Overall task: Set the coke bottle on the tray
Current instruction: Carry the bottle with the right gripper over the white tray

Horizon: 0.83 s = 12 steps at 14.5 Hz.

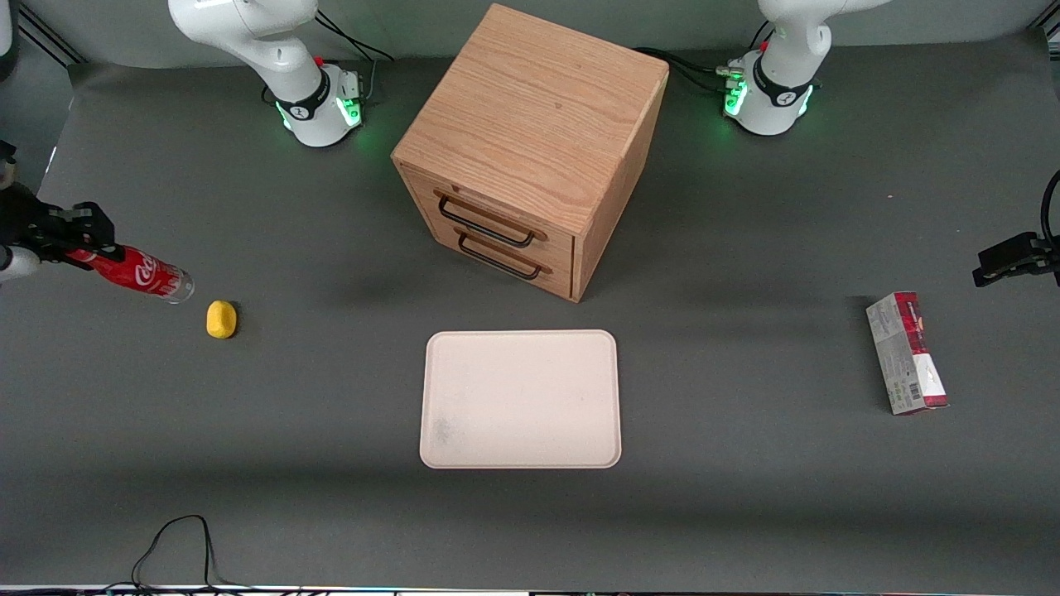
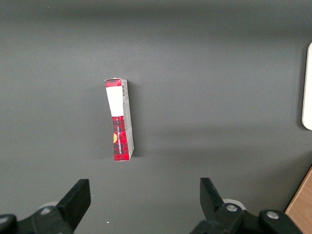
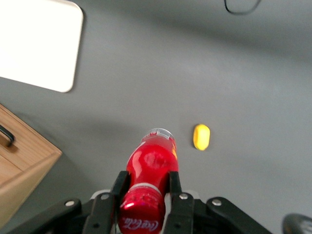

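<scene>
Front view: we saw black two-finger gripper [image 1: 79, 240] clenched on slim red coke bottle [image 1: 137, 272]; pale cream-pink rectangular tray [image 1: 520, 400] lay at four o'clock, well apart.

The coke bottle [image 3: 151, 168] reads "Coca-Cola" in white script.

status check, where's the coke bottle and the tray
Gripper shut on coke bottle, toward the working arm's end. Tray bare, in front of cabinet. Yellow object near bottle.
</scene>
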Available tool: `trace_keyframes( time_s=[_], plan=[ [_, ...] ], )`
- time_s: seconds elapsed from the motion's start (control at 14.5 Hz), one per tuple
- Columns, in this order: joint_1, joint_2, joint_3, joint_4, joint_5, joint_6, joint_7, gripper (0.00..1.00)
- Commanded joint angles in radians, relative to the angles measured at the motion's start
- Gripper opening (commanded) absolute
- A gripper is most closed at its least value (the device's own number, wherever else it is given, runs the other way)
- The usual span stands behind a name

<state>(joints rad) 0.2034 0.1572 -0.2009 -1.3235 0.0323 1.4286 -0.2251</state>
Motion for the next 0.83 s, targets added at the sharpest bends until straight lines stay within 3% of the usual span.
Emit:
trace_keyframes(
  time_s=[0.0, 0.28, 0.55, 0.76],
  plan=[
    [-0.010, 0.139, 0.114, 0.232, 0.018, -0.057, 0.125, 0.00],
    [-0.010, 0.307, 0.300, 0.394, 0.014, 0.008, 0.320, 0.00],
    [-0.001, 0.442, 0.406, 0.392, -0.005, 0.205, 0.420, 0.00],
    [0.005, 0.573, 0.504, 0.391, -0.162, 0.355, 0.489, 0.00]
  ],
)
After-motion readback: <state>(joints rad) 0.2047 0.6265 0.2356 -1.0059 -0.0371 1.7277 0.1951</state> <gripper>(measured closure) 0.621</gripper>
